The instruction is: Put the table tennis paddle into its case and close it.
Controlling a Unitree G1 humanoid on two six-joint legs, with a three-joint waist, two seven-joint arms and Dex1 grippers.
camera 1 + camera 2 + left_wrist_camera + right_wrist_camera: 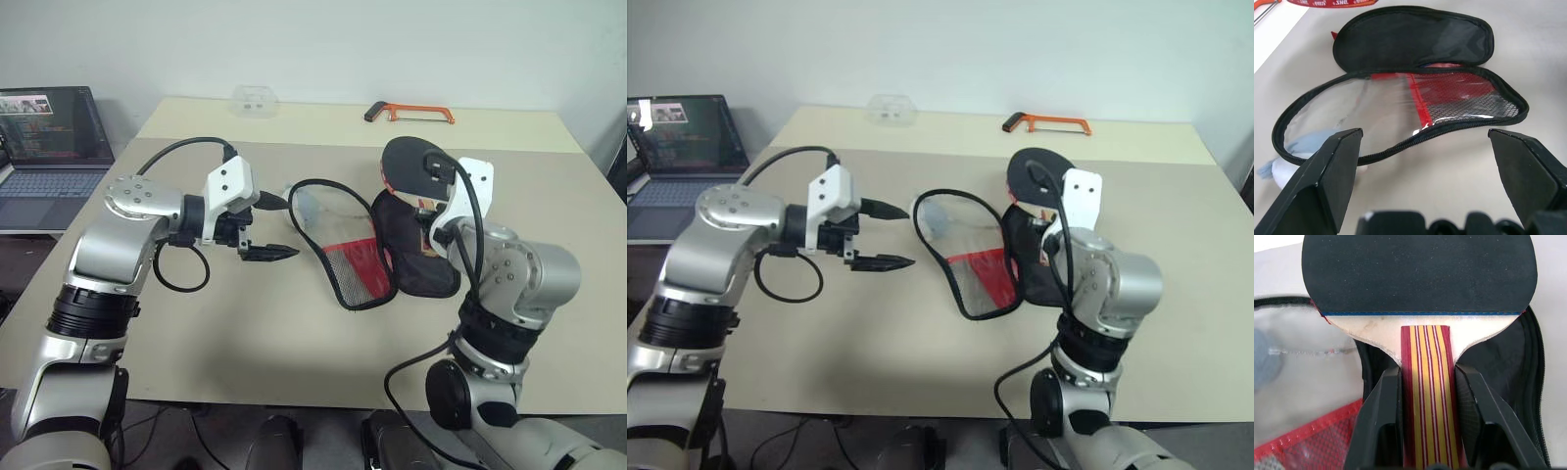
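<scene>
- My right claw (1426, 382) was clamped on the table tennis paddle (1420, 274) by its striped wooden handle, one finger on each side of it, with the black rubber blade sticking out ahead.
- I held the paddle in the air over the black half of the case (416, 250), not yet inside it.
- The paddle looked stiff and light to me. The handle was the sensible place to grip, since the wood is flat-sided and the rubber face would likely mark or drag.
- The case lay unzipped and spread open on the worktop (245, 333), its clear plastic and red mesh half (1400, 105) towards my left arm and the black fabric half (1410, 36) beyond it.
- I judged the case soft and floppy, so it would probably slide or fold if pushed by the blade. The zip edge seemed the best place to pin or pinch it.
- My left claw (277, 227) stood wide open and empty, hovering just beside the clear half, with nothing between its fingers (1327, 171).
- A small light-blue thing (1303, 144) showed through the clear plastic; I could not tell whether it lay inside or under it.
</scene>
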